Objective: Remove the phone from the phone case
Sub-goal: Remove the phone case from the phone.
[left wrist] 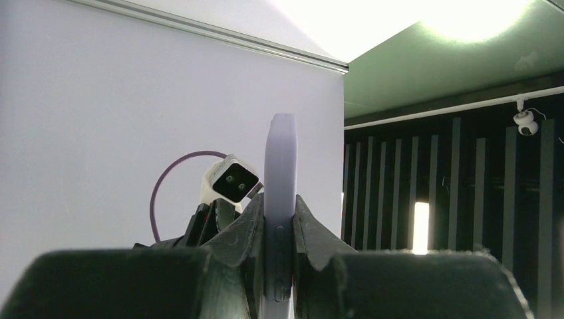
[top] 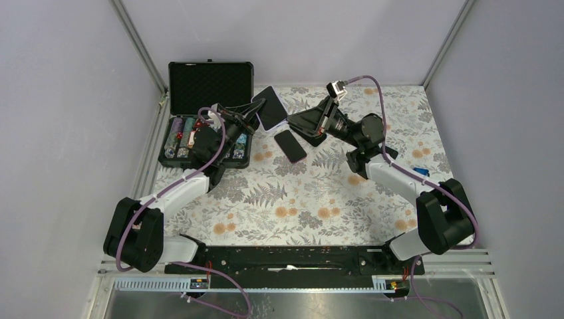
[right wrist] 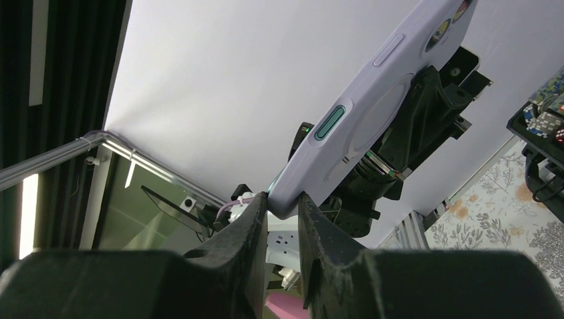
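my left claw (left wrist: 279,207) is clamped tight on the long edge of the purple phone case (left wrist: 281,166), which stands upright between its fingers, and my right claw (right wrist: 282,203) is nipping one corner, the rest slanting away up and right.

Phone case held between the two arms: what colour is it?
Pale lilac phone case, teal side button; clearest in the right wrist view.

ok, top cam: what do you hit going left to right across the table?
open black chip case → cased phone → right arm's wrist camera → small blue object
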Robot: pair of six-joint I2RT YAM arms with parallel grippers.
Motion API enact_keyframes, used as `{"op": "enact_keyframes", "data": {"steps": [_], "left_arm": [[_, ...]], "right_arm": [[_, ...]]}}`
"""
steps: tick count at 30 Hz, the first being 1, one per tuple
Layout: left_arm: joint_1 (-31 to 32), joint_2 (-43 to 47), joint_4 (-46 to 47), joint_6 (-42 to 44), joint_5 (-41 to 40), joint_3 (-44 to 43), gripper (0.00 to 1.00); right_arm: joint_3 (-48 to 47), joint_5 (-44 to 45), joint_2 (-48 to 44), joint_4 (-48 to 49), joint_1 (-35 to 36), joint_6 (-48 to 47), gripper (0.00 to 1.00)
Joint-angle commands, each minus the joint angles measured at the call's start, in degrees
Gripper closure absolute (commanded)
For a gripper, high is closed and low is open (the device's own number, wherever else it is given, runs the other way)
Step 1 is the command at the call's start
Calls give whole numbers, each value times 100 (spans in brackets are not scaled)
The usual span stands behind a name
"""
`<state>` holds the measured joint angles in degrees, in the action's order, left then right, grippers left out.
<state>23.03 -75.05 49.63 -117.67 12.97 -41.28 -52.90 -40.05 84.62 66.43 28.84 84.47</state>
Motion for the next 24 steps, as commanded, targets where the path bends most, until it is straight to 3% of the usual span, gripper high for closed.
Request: {"op": "enact_keyframes", "data": {"steps": [1, 8, 19, 24], "left_arm": [[84, 195, 836, -1221, 133, -546, 100], [70, 253, 269, -942, 469, -959, 100], [46, 312, 602, -1312, 250, -861, 100], [11, 395, 491, -1399, 316, -951, 100]], "right_arm": [[216, -269, -44, 52, 69, -460, 100], [375, -251, -284, -459, 69, -1065, 100], [737, -373, -300, -585, 52, -1446, 100], [659, -668, -430, -1635, -7, -2389, 100]]}}
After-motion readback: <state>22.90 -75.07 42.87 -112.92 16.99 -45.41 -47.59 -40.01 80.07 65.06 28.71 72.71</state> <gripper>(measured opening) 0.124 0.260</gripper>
